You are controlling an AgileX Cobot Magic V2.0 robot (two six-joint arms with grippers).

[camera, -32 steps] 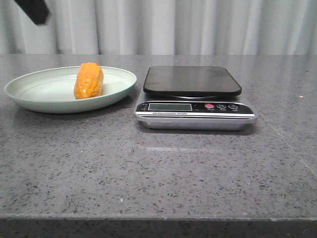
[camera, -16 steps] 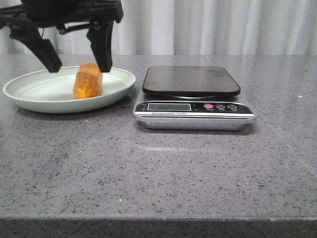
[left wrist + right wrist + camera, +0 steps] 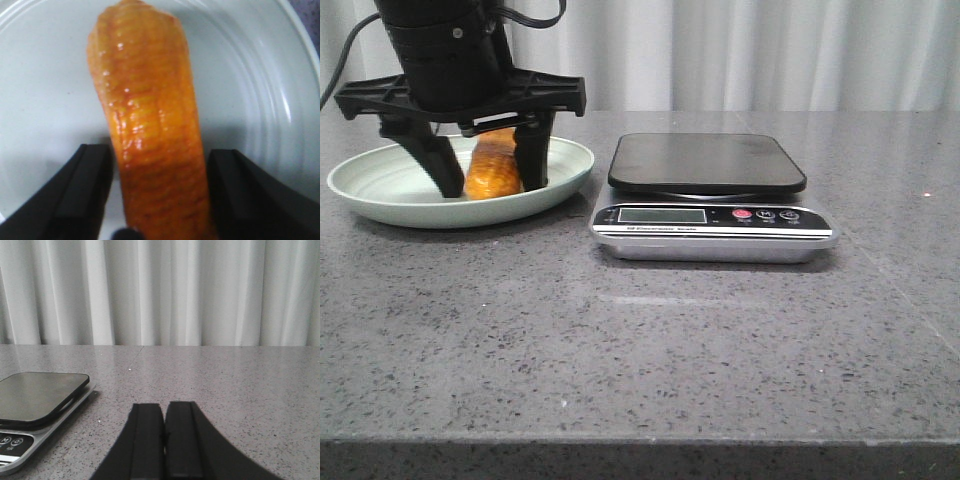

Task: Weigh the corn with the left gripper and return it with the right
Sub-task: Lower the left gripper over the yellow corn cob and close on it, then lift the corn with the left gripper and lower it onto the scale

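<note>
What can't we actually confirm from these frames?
- Scale display reading: too small in the front view, cut off by the edge in the right wrist view.
- Finger contact on the corn: left gripper straddles it, gaps beside both fingers in the left wrist view; tips are cut off.
- Corn's lower end: cut off in the left wrist view, partly hidden by fingers in front.
- Right gripper: only closed fingers show.

The corn point(image 3: 150, 125) lies lengthwise on a pale green plate point(image 3: 260, 90), glossy and orange. The left end effector point(image 3: 157, 200) stands spread, one black finger point(image 3: 82, 192) on each side of the cob, a narrow gap showing beside each
</note>
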